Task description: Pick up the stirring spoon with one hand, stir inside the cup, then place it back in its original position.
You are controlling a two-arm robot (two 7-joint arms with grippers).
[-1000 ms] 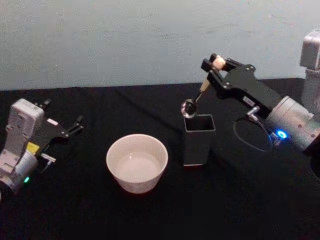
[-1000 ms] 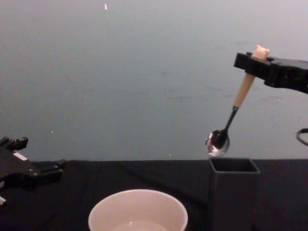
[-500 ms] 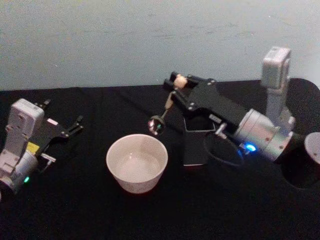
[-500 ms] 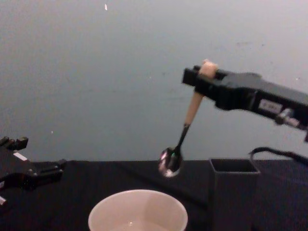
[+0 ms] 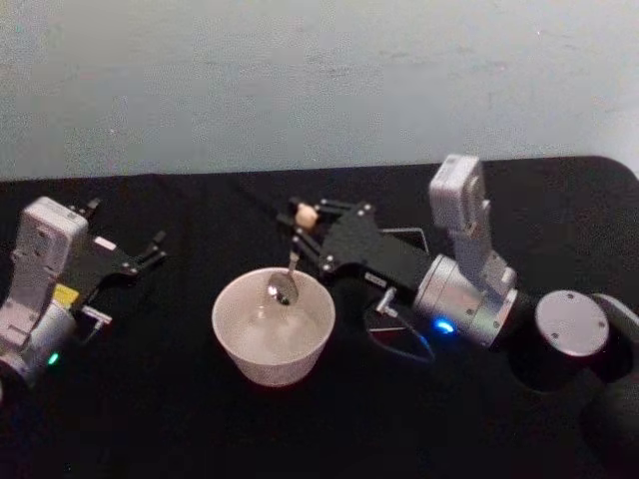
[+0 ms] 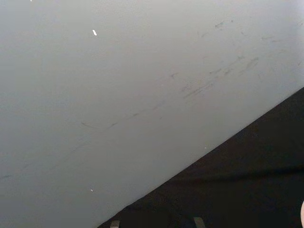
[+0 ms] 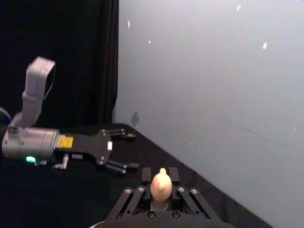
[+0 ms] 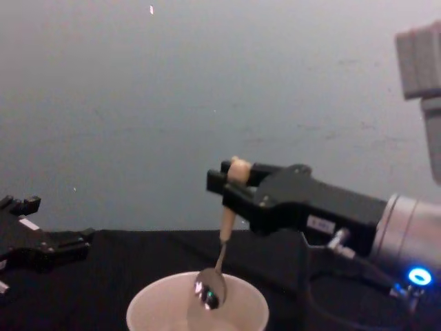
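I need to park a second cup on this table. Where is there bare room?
Bare table lies in front of the cup and between the cup and the parked left gripper. Crowded: right of the cup, where the right gripper holds the stirring spoon in it.

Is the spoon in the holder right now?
No, the right gripper holds the spoon with its bowl down inside the cup.
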